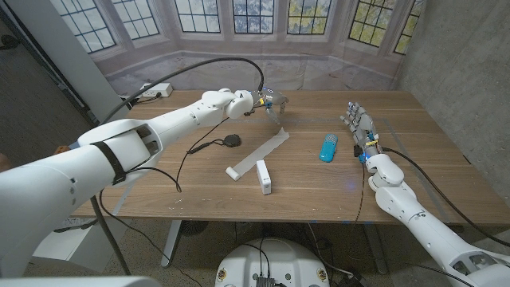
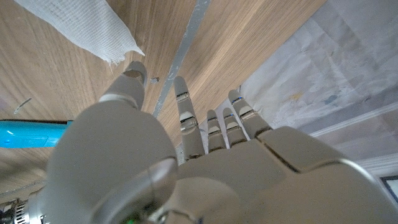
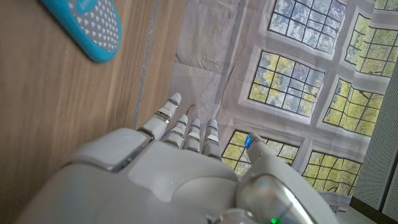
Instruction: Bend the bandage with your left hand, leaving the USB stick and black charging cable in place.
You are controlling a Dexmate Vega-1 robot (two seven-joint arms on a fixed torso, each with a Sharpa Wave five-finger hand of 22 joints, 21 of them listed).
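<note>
A white gauze bandage (image 1: 259, 153) lies as a long strip in the middle of the table, its near end folded up. Its frayed far end (image 2: 93, 28) shows in the left wrist view. My left hand (image 1: 267, 101) hovers just beyond that far end, fingers (image 2: 181, 112) partly bent and apart, holding nothing. A white USB stick (image 1: 264, 177) lies next to the bandage's near end. The black charging cable (image 1: 229, 141) with its round puck lies to the bandage's left. My right hand (image 1: 360, 127) stands at the table's right, fingers extended and empty.
A blue oblong object (image 1: 328, 147) lies between the bandage and my right hand, and it also appears as the blue object (image 3: 93, 25) in the right wrist view. A white power strip (image 1: 155, 91) sits at the back left corner. A strip of tape (image 2: 186, 43) runs along the tabletop.
</note>
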